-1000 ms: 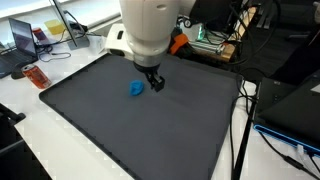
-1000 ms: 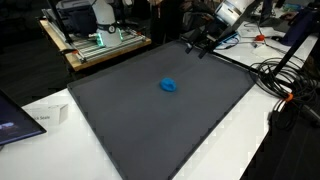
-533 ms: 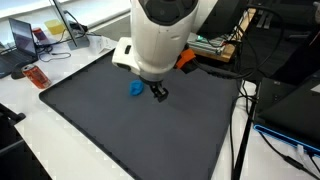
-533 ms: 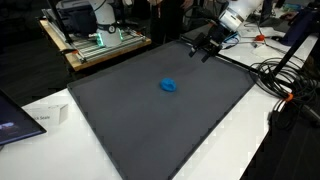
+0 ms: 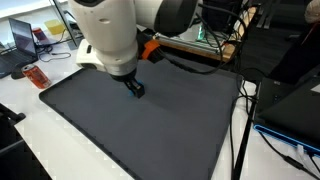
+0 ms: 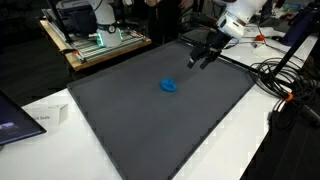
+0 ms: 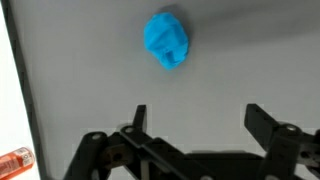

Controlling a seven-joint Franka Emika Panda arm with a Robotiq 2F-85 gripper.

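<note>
Blue lump point(image 6: 168, 86) hidden behind arm point(image 5: 110, 35), red item point(image 7: 12, 160) cut by edge

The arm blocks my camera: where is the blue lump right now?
The blue lump lies near the middle of the dark mat in an exterior view, clear of the open gripper; the wrist view shows it ahead of the fingertips.

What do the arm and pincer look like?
The arm is made of bulky, rounded white shells, with an orange piece near the wrist. The pincer is black: two fingers on open linkage bars. No markings are readable.
</note>
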